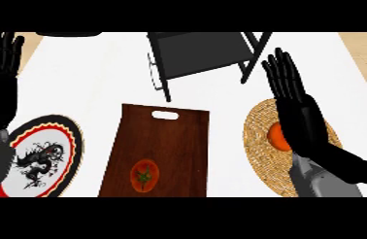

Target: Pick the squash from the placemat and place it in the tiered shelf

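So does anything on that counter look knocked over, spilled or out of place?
Nothing stands out. The tomato lies on the wooden cutting board, the plate lies flat at the left, and the orange squash sits on the woven placemat, partly hidden by the right hand. The dark tiered shelf stands behind.

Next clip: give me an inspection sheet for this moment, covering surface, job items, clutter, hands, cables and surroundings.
Surface: white counter, tan strips at both top corners.
Job's things: orange squash on the woven placemat, partly hidden by the right hand; dark shelf at the back.
Clutter: wooden cutting board with a tomato on it; dragon-patterned plate at left.
Hands: right hand open, fingers straight, above the squash; left hand open, resting at the left edge.
Cables: nothing seen.
Surroundings: dark object at the top left edge, unclear.
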